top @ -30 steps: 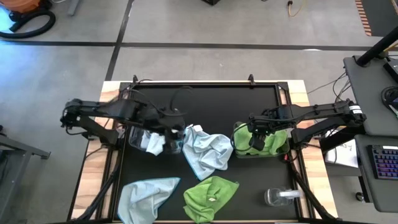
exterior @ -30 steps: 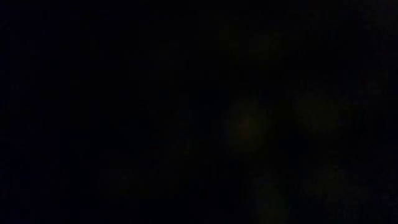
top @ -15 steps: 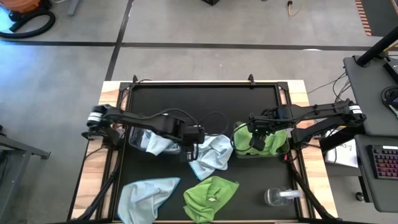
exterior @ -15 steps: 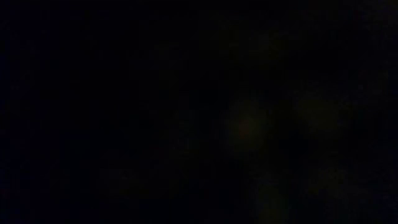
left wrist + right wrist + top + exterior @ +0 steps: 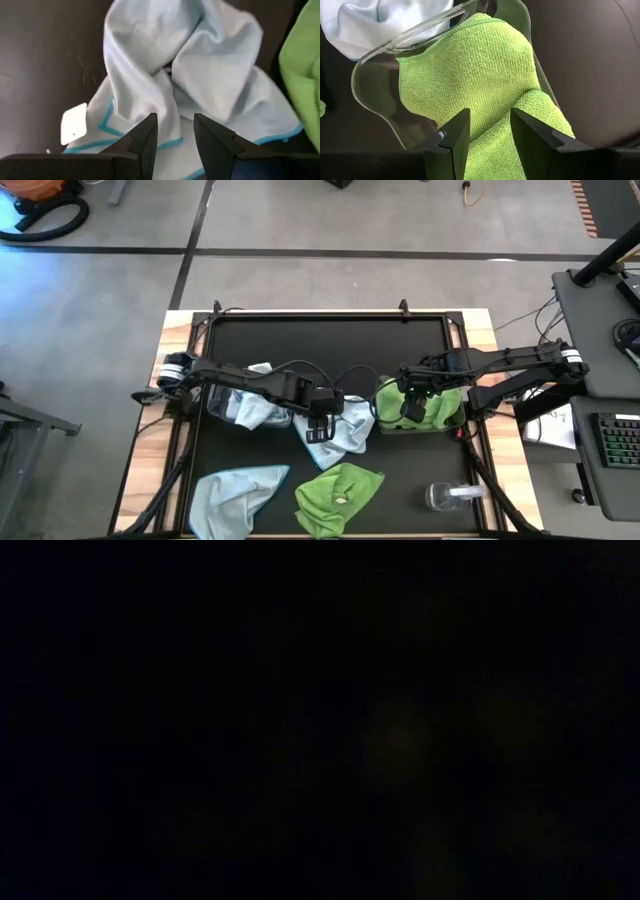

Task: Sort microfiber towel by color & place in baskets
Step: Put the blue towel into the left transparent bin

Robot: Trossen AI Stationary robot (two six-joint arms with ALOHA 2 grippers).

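Grey concrete floor surrounds the black-topped table (image 5: 330, 340) with its pale wooden side edges; the low view is dark and gives nothing. On the table lie soft microfiber towels: a crumpled pale blue microfiber towel with a turquoise hem (image 5: 345, 423) in the middle, a second pale blue towel (image 5: 232, 492) and a lime green towel (image 5: 338, 493) near the front edge. The left clear plastic basket (image 5: 222, 406) holds blue cloth spilling over its rim; the right clear plastic basket (image 5: 370, 75) holds a lime green microfiber towel (image 5: 485, 80).

The left end effector (image 5: 175, 135) hangs over the middle blue towel, fingers parted and gripping nothing; the right end effector (image 5: 487, 132) sits above the green towel in its basket, fingers likewise parted and empty.

The blue towel looks light, limp and grippy rather than slippery; it should bunch and drape when lifted; a raised fold near its centre seems the best place to pinch, since the flat hem lies tight against the table. A small clear round container (image 5: 448, 496) stands near the front right.
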